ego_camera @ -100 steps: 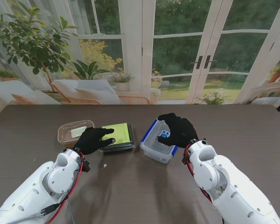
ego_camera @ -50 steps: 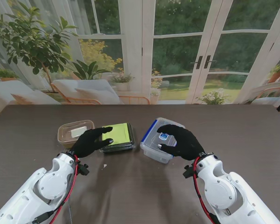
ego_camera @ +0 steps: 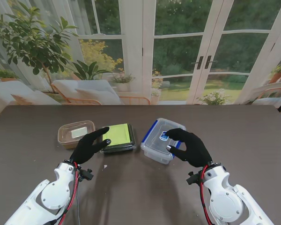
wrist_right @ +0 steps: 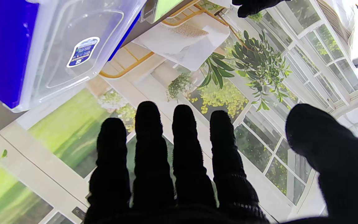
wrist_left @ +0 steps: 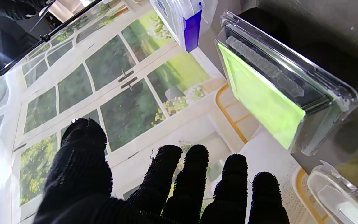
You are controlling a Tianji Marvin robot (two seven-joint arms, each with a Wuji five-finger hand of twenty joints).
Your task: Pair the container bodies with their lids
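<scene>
A clear box with blue clips (ego_camera: 159,140) (wrist_right: 51,46) stands at the table's middle with its lid on. To its left lies a dark flat box with a green lid (ego_camera: 118,137) (wrist_left: 266,93). Farther left sits a shallow clear container with a tan rim (ego_camera: 75,132) (wrist_left: 340,193). My left hand (ego_camera: 88,146) (wrist_left: 154,186) hovers open just nearer to me than the green-lidded box, fingers spread, holding nothing. My right hand (ego_camera: 191,147) (wrist_right: 182,165) is open too, raised beside the blue-clip box's near right corner, apart from it.
The dark wooden table (ego_camera: 140,187) reaches to the window wall. A small pale speck (ego_camera: 106,166) lies on the table near my left hand. Chairs and potted plants stand beyond the far edge.
Both hands have drawn back toward me. The right hand came off the blue-clip box's lid; the left hand lifted off the green lid. The containers stayed put.
</scene>
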